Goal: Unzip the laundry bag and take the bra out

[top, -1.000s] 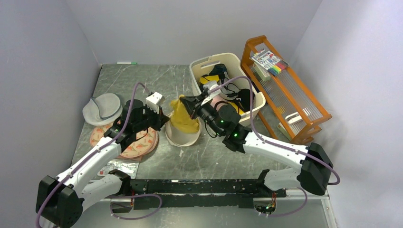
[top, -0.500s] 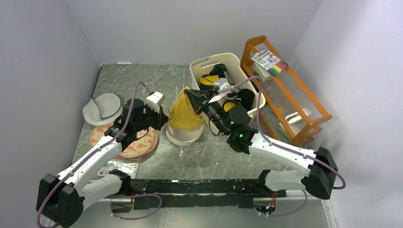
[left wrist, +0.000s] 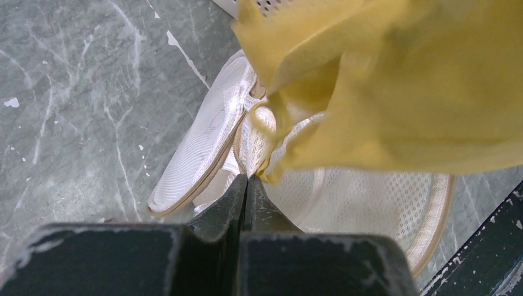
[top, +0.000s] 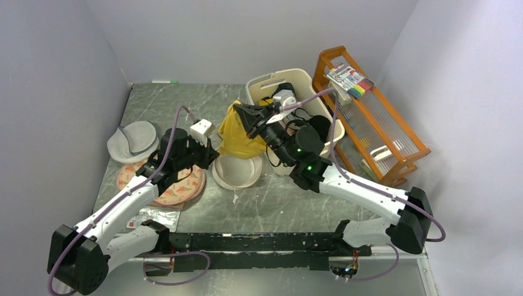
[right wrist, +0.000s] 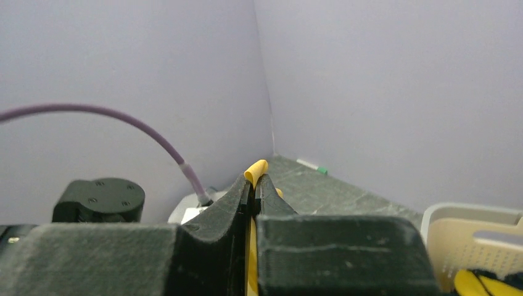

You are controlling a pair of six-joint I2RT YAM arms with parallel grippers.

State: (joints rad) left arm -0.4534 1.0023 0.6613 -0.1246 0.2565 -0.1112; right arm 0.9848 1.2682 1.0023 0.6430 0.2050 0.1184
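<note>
The cream-white mesh laundry bag [top: 237, 171] lies unzipped on the table, its flap folded open [left wrist: 203, 148]. My left gripper [top: 210, 157] is at the bag's left edge, shut on its rim [left wrist: 247, 177]. The mustard-yellow bra [top: 240, 132] hangs above the bag's far side, lifted clear of the opening, and fills the upper right of the left wrist view [left wrist: 419, 92]. My right gripper [top: 242, 111] is shut on its top edge. A yellow fold pokes out between the tips [right wrist: 254, 179].
A pink bag printed with orange-red shapes [top: 176, 185] lies under my left arm, with a grey round bag [top: 132, 140] behind it. A cream basket [top: 290, 75] of clothes and an orange wooden rack [top: 370, 117] stand at the right. A foil packet [top: 154, 216] lies front left.
My right gripper has risen, drawing the bra up out of the bag. The left gripper has stayed on the bag's rim.
</note>
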